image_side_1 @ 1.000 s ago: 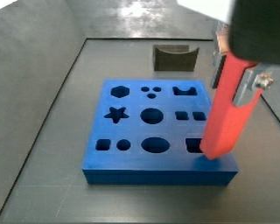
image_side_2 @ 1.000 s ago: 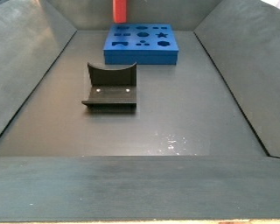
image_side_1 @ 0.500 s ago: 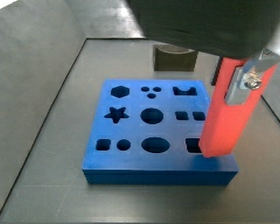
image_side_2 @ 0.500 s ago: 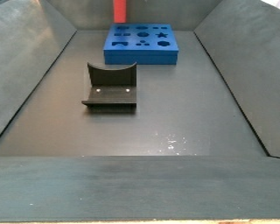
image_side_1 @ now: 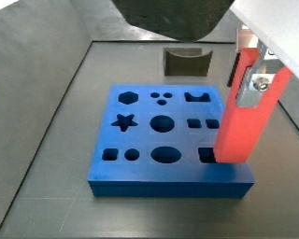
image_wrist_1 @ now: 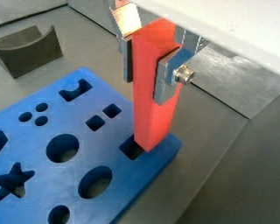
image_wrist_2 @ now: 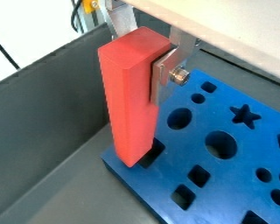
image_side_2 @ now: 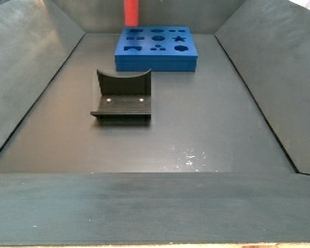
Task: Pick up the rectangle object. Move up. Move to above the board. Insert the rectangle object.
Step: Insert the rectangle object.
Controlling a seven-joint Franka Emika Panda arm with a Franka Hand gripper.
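Note:
The rectangle object [image_side_1: 243, 121], a slim red-orange bar, stands nearly upright at the blue board's [image_side_1: 146, 140] front right corner. Its lower end is beside and partly over a square hole there. My gripper [image_side_1: 254, 79] is shut on the bar's upper part. In both wrist views the silver fingers [image_wrist_1: 166, 74] [image_wrist_2: 166, 72] clamp the bar [image_wrist_1: 152, 96] [image_wrist_2: 130, 96] from two sides above the board [image_wrist_1: 49, 166] [image_wrist_2: 224, 175]. In a side view only the bar's lower part [image_side_2: 132, 12] shows above the board [image_side_2: 155, 48]; the gripper is out of that frame.
The dark fixture [image_side_1: 187, 62] stands on the grey floor behind the board; it also shows in a side view [image_side_2: 121, 97] and a wrist view [image_wrist_1: 25, 48]. Sloping grey walls [image_side_1: 40, 112] enclose the floor. The board's holes stand unfilled.
The bar is still nearly upright, its lower end staying at the corner square hole. The arm above it has shifted across the side view.

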